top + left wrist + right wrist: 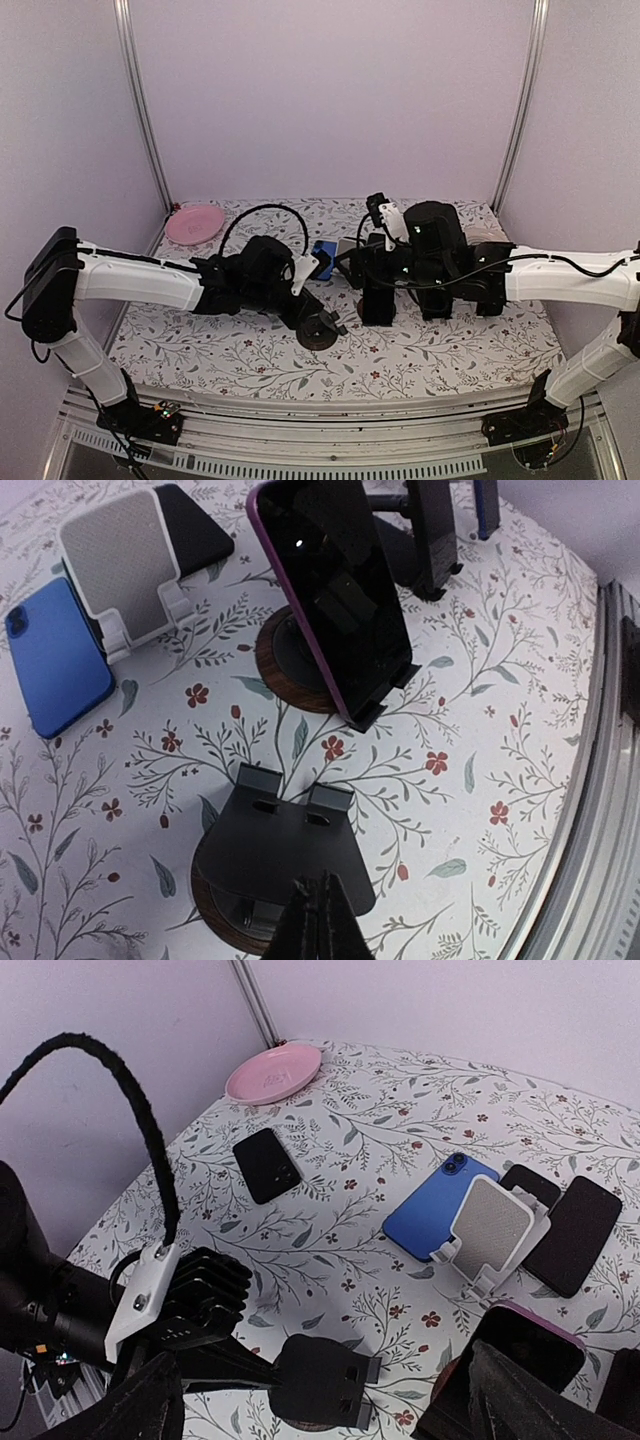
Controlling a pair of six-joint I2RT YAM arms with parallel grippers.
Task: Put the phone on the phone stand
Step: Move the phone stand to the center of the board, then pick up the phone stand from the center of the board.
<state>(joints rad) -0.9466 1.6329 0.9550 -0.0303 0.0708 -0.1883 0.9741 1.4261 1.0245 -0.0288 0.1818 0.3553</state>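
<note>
Phone (335,600) propped on stand (283,660) (left hand (322,900) shut).

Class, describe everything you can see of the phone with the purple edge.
The purple-edged phone is a slim slab with a glossy dark screen and a purple case showing along its rim. It stands upright, leaning back on a black stand with a round wood-look base, its bottom edge seated in the stand's front lip.

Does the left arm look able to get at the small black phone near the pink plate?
Probably yes: the small black phone lies flat and alone on the left arm's side, nothing covering it. The left end effector is shut, so it must open first.
</note>
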